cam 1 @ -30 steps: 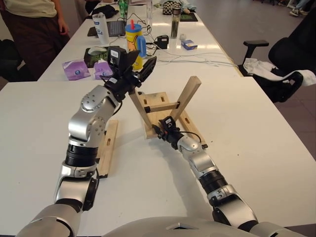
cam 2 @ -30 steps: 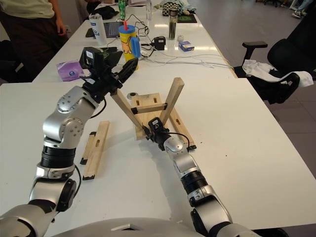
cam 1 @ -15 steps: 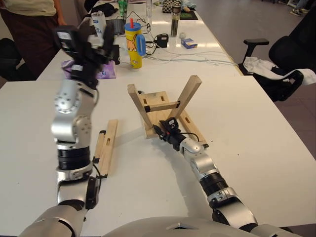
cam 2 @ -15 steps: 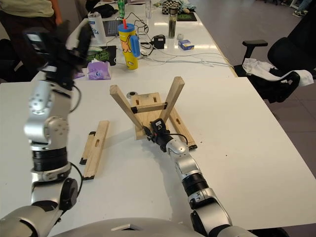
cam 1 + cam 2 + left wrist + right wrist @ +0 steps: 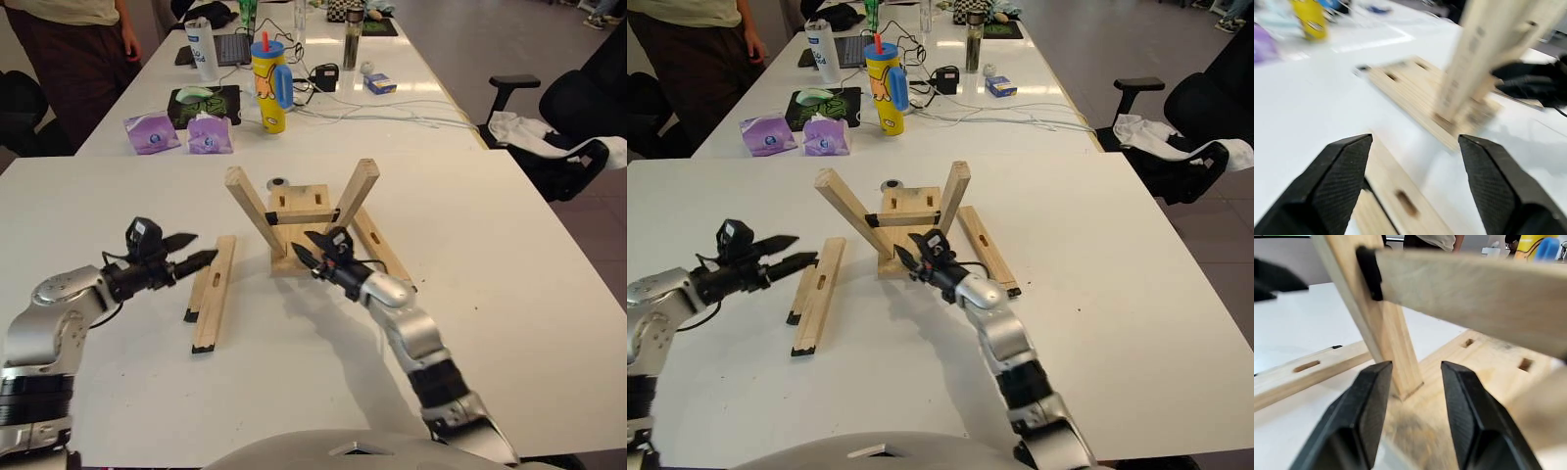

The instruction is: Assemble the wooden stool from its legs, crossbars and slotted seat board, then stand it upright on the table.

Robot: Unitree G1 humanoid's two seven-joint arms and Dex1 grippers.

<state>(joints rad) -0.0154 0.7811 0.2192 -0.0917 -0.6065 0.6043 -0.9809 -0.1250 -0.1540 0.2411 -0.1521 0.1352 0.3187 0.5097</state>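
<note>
Left tool [image 5: 203,247] wide, empty, mid-left beside loose slats [image 5: 216,289] | right tool [image 5: 304,245] part-open, gripping nothing, at leg [image 5: 250,206] base | seat board [image 5: 294,238] centre on desk [image 5: 509,255], two legs up | risk: nudge likely unseats the unheld leg.

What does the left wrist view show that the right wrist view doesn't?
Left wrist: purple pack; left end effector open, close up.
Right wrist: crossbar joined to the leg by a black cap; right end effector open, either side of the leg's foot.
Both: seat board, leg, loose slotted bar, yellow cup.
</note>
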